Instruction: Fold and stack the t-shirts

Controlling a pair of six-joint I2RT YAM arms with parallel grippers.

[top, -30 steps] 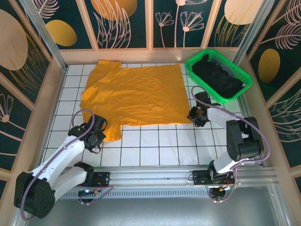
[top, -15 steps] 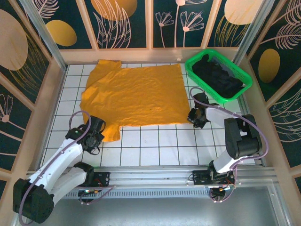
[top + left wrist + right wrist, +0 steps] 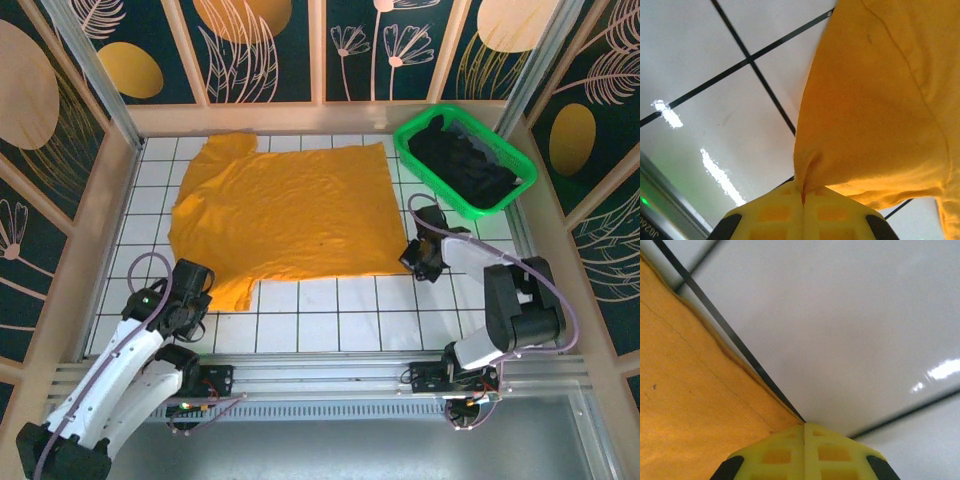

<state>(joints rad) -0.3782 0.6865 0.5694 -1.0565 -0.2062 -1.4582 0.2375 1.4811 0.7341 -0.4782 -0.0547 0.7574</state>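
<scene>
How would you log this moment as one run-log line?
left gripper: shut on orange-yellow t-shirt sleeve | right gripper: shut on its near hem corner | black t-shirts: in green basket

A white surface [image 3: 340, 310] marked with a black grid carries an orange-yellow t-shirt [image 3: 285, 210], spread flat over its far and middle squares. One sleeve reaches toward the near left. A green mesh basket [image 3: 410, 150] stands in the far right corner, near the shirt's right edge.
</scene>
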